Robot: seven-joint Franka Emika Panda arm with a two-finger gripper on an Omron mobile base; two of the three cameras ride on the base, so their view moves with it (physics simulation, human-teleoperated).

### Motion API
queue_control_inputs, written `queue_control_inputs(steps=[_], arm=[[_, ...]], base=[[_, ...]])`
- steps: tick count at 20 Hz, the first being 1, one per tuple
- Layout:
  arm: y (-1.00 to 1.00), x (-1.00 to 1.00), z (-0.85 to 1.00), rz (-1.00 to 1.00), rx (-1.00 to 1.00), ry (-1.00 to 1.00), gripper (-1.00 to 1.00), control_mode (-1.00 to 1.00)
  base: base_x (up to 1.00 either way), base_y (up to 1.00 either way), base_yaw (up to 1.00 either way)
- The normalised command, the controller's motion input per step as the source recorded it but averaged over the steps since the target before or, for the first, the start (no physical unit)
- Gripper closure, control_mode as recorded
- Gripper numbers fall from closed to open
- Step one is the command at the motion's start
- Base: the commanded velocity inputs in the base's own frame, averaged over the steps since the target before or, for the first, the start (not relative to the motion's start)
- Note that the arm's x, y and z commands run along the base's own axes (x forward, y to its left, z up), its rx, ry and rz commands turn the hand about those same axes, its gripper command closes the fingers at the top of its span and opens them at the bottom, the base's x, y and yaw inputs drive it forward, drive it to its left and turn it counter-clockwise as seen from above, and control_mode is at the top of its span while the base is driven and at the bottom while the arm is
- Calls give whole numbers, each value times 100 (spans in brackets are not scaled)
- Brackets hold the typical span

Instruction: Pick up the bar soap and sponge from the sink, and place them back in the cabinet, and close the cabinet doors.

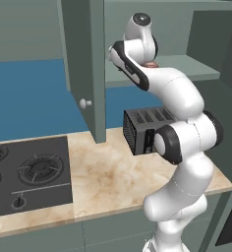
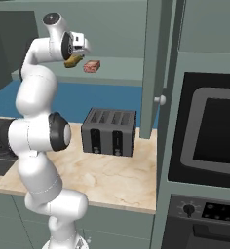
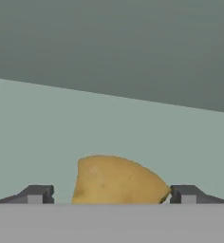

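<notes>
Between the two dark finger tips at the bottom of the hand view sits the mustard-yellow curved, tapering sponge (image 3: 117,179). The gripper (image 3: 111,193) looks open around it, tips flanking either side, though contact itself is hard to confirm.

Progress, largest items first:
- Large grey-green wall cabinet (image 2: 117,73): plain inner shelf exposed, so not closed.
- Tall flat grey-green cabinet doors, one at (image 1: 83,64) and the other at (image 2: 155,63): both stand open, round pale knobs near their lower edges. Closing is left to do.
- Small pinkish-red rectangular bar soap (image 2: 91,66): already resting on the shelf, back from its front edge. That part appears done.
- Sponge (image 2: 73,61): resting on the shelf between the open fingers, near the soap on its left. Judged: release done, then retreat and shut both doors.

Dark grey four-slot toaster (image 2: 109,131) stands on the beige marble counter (image 2: 112,180), toward its back edge below the cabinet.

Writing: none legible on any object.
</notes>
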Motion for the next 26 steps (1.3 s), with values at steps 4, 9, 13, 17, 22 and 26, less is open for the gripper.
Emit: queue_control_inputs(steps=[4,9,13,17,22,26], arm=[[0,-3,-5,0,0,-9,-100,-100],[0,-12,-2,0,0,-7,-100,-100],[0,-35,0,0,0,-5,-100,-100],[0,-55,0,0,0,-5,-100,-100],[0,-77,0,0,0,-4,-100,-100],[0,-74,7,0,0,-2,-100,-100]], base=[[0,0,0],[0,0,0],[0,0,0],[0,0,0],[0,0,0],[0,0,0]])
